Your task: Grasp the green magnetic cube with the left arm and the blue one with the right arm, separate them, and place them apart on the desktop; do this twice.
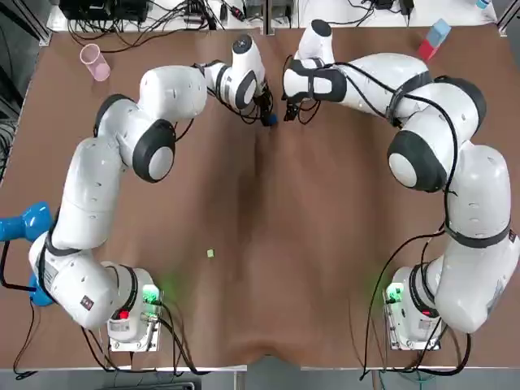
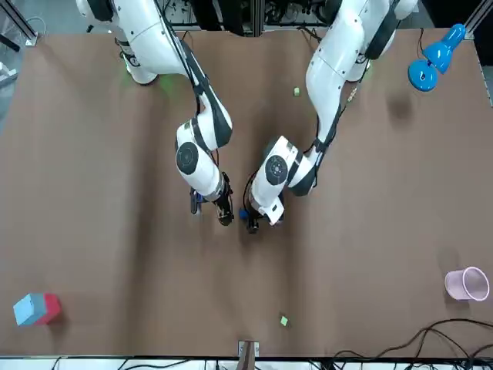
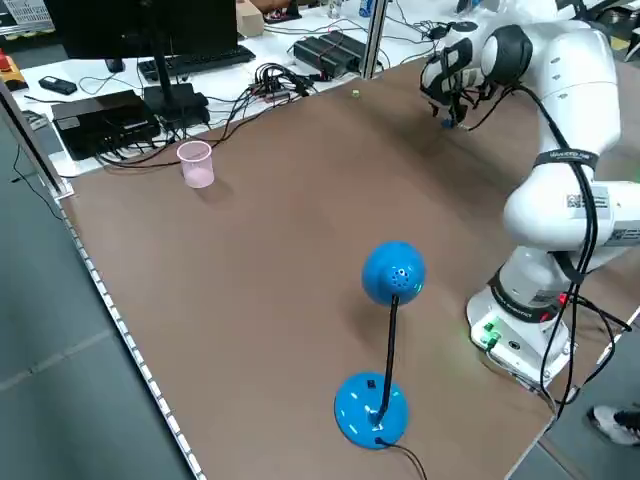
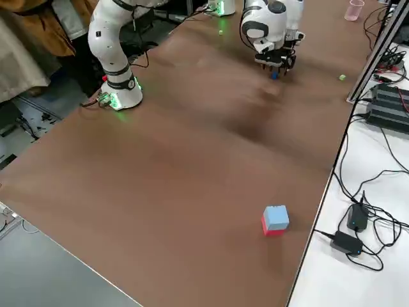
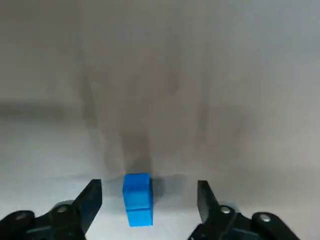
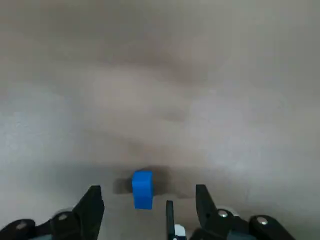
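Overhead, a pink cup (image 1: 95, 62) stands at the far left of the brown desktop (image 1: 325, 244). A red-and-blue block (image 1: 433, 39) sits at the far right and a blue desk lamp (image 1: 23, 223) at the left edge. A small green cube (image 1: 210, 253) lies alone on the near side, well apart from everything else. Both arms reach to the far middle, where the left gripper (image 1: 265, 112) and right gripper (image 1: 289, 107) hang close together over two blue cubes (image 1: 270, 119), hiding most of them. From the front, a second green cube (image 2: 283, 321) lies near the table's near edge, on this side of the two grippers. The left side view takes in a keyboard (image 3: 195, 62) and tangled cables (image 3: 275, 80) on the bench past the table. The right side view shows power adapters (image 4: 350, 230) on the white bench beside the block. In the left wrist view the fingers (image 5: 90, 202) are spread wide. One blue cube rests on the table between them, nearer one finger and touching neither. The right wrist view shows that gripper spread just as wide around another blue cube, gripping nothing.
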{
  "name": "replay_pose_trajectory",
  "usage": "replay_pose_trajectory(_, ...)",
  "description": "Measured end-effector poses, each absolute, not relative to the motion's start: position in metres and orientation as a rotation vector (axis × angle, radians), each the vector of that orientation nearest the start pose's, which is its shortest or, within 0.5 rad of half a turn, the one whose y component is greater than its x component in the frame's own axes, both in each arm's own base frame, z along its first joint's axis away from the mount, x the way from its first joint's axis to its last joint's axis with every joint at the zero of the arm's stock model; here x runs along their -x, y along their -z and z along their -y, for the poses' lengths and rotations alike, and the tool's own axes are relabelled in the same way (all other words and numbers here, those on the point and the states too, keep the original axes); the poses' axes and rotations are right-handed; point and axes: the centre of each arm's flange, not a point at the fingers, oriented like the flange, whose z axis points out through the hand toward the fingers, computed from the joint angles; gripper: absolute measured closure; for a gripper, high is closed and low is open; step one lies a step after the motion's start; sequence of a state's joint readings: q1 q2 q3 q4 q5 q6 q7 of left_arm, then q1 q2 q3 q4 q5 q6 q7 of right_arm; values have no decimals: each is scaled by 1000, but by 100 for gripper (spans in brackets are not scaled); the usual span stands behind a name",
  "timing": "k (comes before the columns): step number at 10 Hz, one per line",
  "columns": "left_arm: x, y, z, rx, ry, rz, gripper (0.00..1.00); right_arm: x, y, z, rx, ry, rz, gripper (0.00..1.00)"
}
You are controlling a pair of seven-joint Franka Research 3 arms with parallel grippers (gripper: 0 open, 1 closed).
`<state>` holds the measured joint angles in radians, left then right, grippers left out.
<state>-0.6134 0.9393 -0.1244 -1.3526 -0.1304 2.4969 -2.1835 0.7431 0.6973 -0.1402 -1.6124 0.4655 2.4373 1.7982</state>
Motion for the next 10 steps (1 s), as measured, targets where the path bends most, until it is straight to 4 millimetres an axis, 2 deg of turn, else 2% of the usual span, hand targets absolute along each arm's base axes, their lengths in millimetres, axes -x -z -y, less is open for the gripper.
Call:
replay_pose_trajectory(1,-574,-178,491,-2012,235,-2097,16,-573,-232,-415,2137,-252,-1985,16)
replay_pose_trajectory(4,-574,-178,491,-2006,235,-2102,34,-568,-225,-424,2134,-255,-1995,16)
replay_pose_trajectory(7,-575,-178,491,-2006,234,-2102,57,-569,-224,-427,2125,-255,-2002,16)
replay_pose_trajectory(10,-575,-178,490,-2006,232,-2102,75,-567,-216,-433,2097,-264,-2044,16)
